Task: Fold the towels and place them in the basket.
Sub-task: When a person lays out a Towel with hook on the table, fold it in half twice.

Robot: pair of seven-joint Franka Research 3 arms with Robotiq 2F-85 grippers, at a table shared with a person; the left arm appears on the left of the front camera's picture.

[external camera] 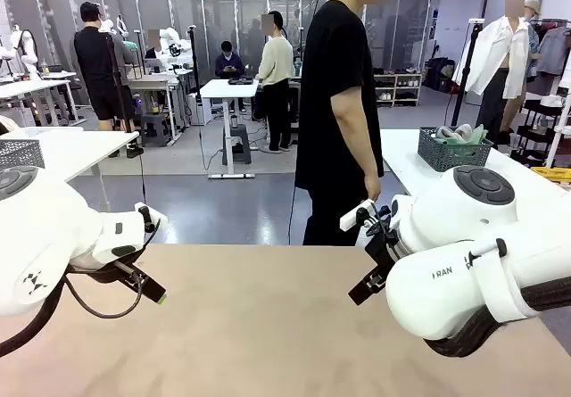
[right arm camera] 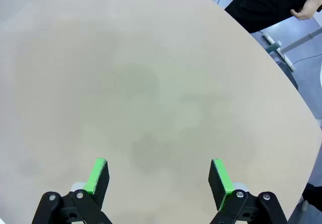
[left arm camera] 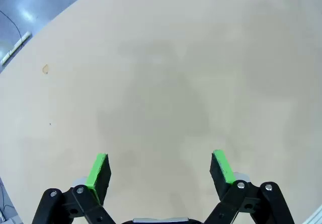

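Observation:
On a white table at the back right stands the dark charcoal mesh basket (external camera: 451, 157), with mint-green towels (external camera: 466, 134) bunched inside it, far from both arms. My left gripper (external camera: 153, 256) hangs open over the left of the tan table (external camera: 268, 326), and its green pads (left arm camera: 99, 169) have nothing between them. Over the table's right side my right gripper (external camera: 361, 254) is open too, its pads (right arm camera: 220, 176) equally bare. Both wrist views look down on bare tabletop.
A person in black (external camera: 335, 103) stands at the far edge, turned sideways, one hand (external camera: 370, 187) down near my right gripper. A paler grey mesh basket (external camera: 20, 153) sits on a white table at the left. The table edge curves past at the right (right arm camera: 282, 78).

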